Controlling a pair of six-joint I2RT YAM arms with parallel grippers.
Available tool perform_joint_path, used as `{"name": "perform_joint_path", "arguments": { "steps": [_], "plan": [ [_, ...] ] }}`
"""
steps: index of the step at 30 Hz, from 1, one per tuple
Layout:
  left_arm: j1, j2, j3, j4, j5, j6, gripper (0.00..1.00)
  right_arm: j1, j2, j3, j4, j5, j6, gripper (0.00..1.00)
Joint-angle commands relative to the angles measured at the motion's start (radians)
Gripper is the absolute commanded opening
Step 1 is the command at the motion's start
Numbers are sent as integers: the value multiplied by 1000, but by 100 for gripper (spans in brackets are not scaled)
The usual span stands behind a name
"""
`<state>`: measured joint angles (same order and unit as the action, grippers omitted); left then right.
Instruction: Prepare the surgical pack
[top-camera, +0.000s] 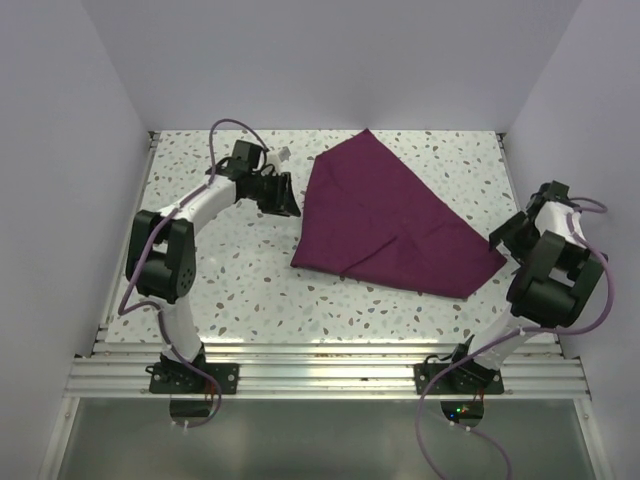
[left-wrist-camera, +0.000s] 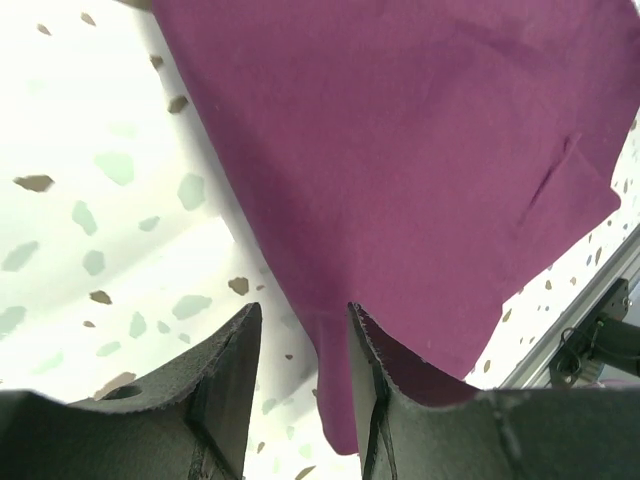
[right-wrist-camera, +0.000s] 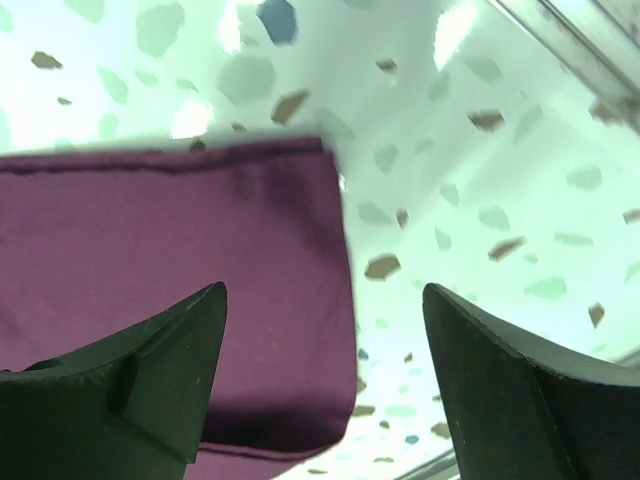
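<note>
Right now the purple cloth (top-camera: 395, 215) is lying flat on the speckled table (top-camera: 240, 280), mid-to-right, w/ one corner pointing at the far edge. L claw (top-camera: 285, 203) is raised at the cloth's left edge, fingers partly apart, the edge showing in the gap, nothing clamped. R claw (top-camera: 498, 238) is sitting at the cloth's right corner, fingers wide apart over it.

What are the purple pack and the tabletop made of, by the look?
Surgical pack: woven cloth, matte deep purple; it lies limp, with soft creases and a seamed edge. Fibre unclear.
Table: hard, smooth, slightly glossy white surface with grey-brown flecks, terrazzo-style; stone or printed laminate, cannot tell.
</note>
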<state>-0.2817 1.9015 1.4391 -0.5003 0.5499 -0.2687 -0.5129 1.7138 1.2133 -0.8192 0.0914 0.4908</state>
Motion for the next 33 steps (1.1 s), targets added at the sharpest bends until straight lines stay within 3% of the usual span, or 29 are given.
{"name": "perform_joint_path", "arguments": {
  "steps": [1, 17, 23, 24, 27, 30, 33],
  "plan": [
    [26, -58, -3, 78, 44, 8, 43, 11, 70, 48, 78, -2, -96, 81],
    [36, -9, 33, 43, 33, 16, 43, 11, 168, -28, 181, -44, -104, 59],
    [42, 1, 40, 23, 4, 11, 43, 13, 153, -34, 187, -56, -109, 29],
    [44, 2, 43, 16, -5, 10, 43, 13, 144, -22, 175, -58, -110, 20],
    [58, 7, 49, -7, -44, 5, 42, 14, 110, 0, 140, -73, -106, 9],
    [81, 14, 47, -26, -64, -6, 42, 22, 58, 41, 80, -90, -106, 1],
    [104, 27, 58, -38, -74, -13, 41, 66, 7, 106, 5, -123, -97, 0]
  ]
}}
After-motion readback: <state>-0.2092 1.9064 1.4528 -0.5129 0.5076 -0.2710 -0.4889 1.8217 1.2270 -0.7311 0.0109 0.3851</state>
